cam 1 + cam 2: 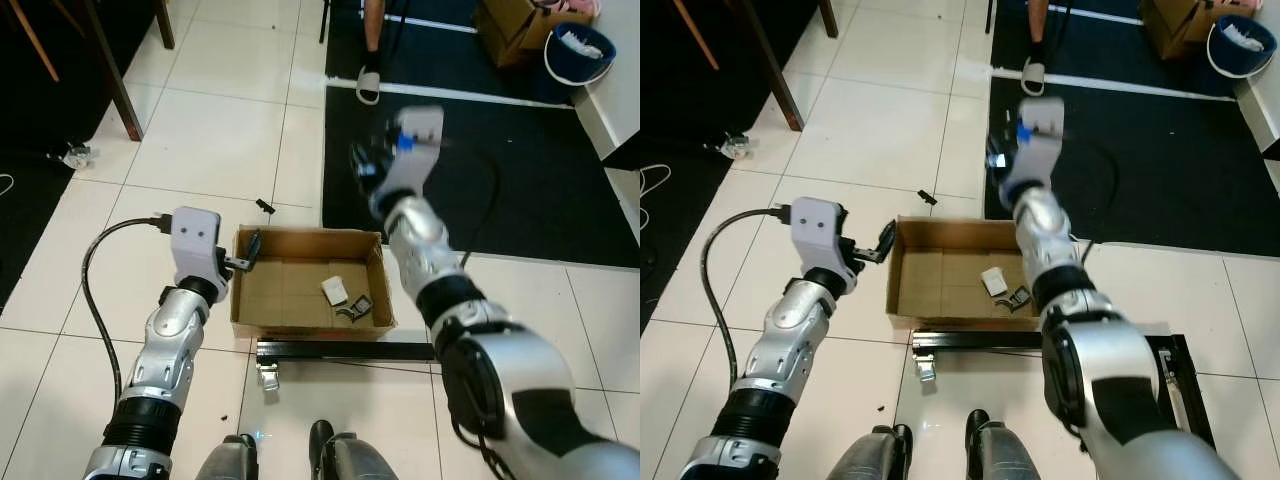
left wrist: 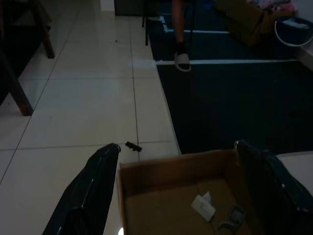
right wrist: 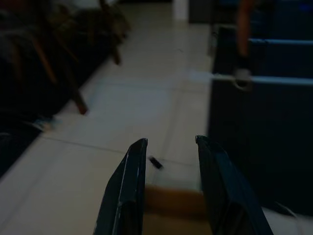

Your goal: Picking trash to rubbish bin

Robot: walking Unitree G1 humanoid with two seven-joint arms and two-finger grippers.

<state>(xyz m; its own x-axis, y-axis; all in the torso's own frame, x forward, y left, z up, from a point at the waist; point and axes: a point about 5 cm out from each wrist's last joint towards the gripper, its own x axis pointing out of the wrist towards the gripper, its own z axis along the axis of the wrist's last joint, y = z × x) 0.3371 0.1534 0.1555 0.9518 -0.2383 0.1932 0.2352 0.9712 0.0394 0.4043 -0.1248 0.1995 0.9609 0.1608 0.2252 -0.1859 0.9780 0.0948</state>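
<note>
cardboard box on the tiled floor, holding a white scrap and a small dark item (too small to identify). left gripper at the box's left rim, fingers wide apart, empty. right gripper raised above the box's far edge, blurred, fingers slightly parted, empty. small black bit on the floor just beyond the box. no legible writing.

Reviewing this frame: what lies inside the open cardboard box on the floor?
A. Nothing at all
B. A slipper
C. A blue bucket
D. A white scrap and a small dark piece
D. On the floor of the cardboard box lie a white scrap and a small dark piece, near its right wall; the left wrist view shows the same two items.
</note>
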